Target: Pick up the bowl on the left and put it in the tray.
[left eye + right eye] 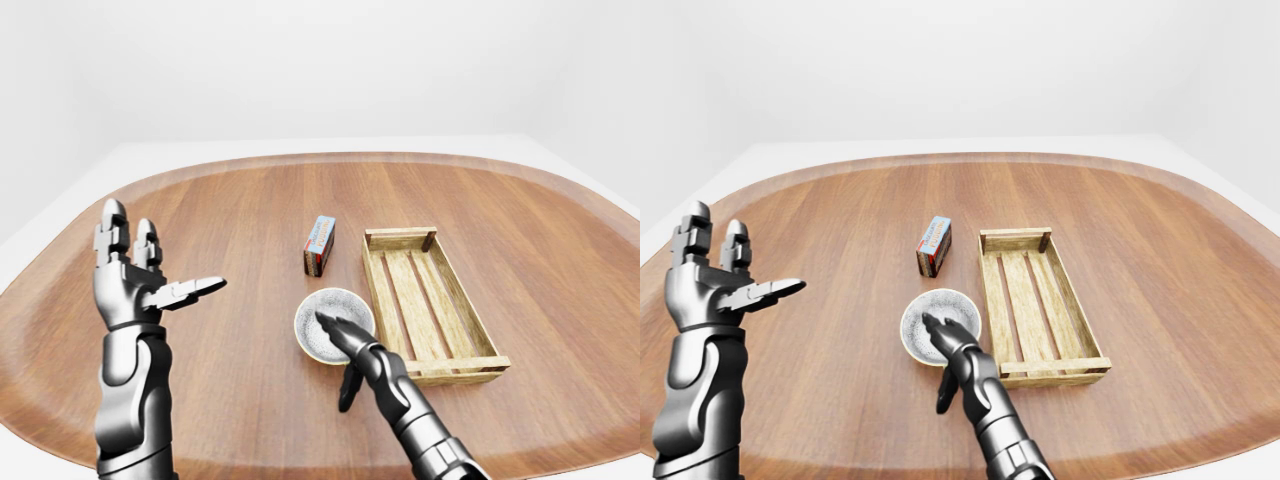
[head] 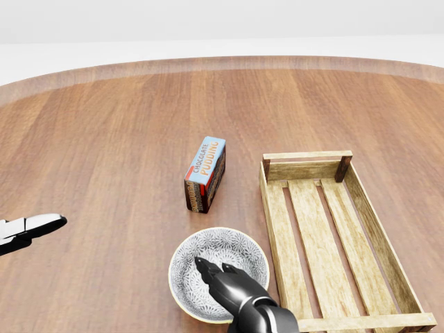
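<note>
Right robot hand (image 2: 237,290) at the head view's 6 o'clock edge, open: its fingers reach over the near rim into the bowl (image 2: 216,245), while the thumb hangs outside that rim in the left-eye view. Nothing is clasped, and contact with the rim cannot be confirmed. Left robot hand (image 1: 135,285) is raised well apart at the bowl's 9 o'clock, fingers spread, holding nothing. The bowl sits upright on the counter (image 2: 104,139), patterned inside, just beside the long left wall of the tray (image 2: 271,222). This slatted wooden tray lies at the bowl's 2 o'clock. Pudding box (image 2: 205,173) stands at the bowl's 12 o'clock, apart from it.

Handling, as a judgement: the bowl looks rigid, smooth, ceramic-like, probably breakable and moderately heavy. A pinch across the near rim, fingers inside and thumb outside, seems the best hold, kept level against slipping.
</note>
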`<state>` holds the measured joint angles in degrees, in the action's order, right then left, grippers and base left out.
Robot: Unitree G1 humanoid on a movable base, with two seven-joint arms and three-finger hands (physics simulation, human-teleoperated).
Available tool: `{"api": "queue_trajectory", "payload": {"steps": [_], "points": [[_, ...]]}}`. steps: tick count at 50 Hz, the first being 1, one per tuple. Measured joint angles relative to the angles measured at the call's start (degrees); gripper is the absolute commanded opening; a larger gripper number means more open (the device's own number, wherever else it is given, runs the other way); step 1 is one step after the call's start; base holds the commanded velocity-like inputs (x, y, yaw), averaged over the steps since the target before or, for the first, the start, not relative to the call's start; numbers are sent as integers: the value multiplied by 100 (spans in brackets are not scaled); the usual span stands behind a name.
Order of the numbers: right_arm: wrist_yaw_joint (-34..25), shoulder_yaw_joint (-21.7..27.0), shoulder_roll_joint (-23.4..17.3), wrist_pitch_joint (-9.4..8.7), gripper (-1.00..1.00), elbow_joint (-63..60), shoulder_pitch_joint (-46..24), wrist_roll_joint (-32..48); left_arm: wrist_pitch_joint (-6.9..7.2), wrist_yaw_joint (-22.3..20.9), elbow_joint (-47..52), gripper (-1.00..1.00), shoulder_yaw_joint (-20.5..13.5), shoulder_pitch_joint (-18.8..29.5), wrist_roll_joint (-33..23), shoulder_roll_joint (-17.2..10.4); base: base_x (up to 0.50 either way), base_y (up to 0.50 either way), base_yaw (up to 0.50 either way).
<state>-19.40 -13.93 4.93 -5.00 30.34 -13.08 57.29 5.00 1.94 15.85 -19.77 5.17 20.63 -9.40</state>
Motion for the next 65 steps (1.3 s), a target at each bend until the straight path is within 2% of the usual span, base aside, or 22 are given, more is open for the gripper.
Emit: {"api": "queue_trajectory", "payload": {"steps": [7,8,10,20,32,49,65], "points": [[150,0,39,0,100,279,-57,-55,0,1,17,100,-6,-4,4,0,0,0,0],[176,2,43,0,65,327,-67,-66,0,1,18,100,-7,-4,5,-1,0,0,0],[217,3,50,0,-100,402,-79,-81,0,1,16,100,-8,-2,5,-1,0,0,0],[340,5,65,1,-100,310,-95,-57,0,10,37,100,-15,-1,15,-6,0,0,0],[131,-61,81,0,-100,40,-72,231,0,20,43,100,-8,6,10,-3,0,0,0],[-577,-221,338,-1,-100,-508,-401,395,0,30,17,100,-5,19,10,-9,0,0,0],[-1544,-154,391,-1,-100,-1850,-680,591,0,31,32,100,20,3,-11,13,0,0,0]]}}
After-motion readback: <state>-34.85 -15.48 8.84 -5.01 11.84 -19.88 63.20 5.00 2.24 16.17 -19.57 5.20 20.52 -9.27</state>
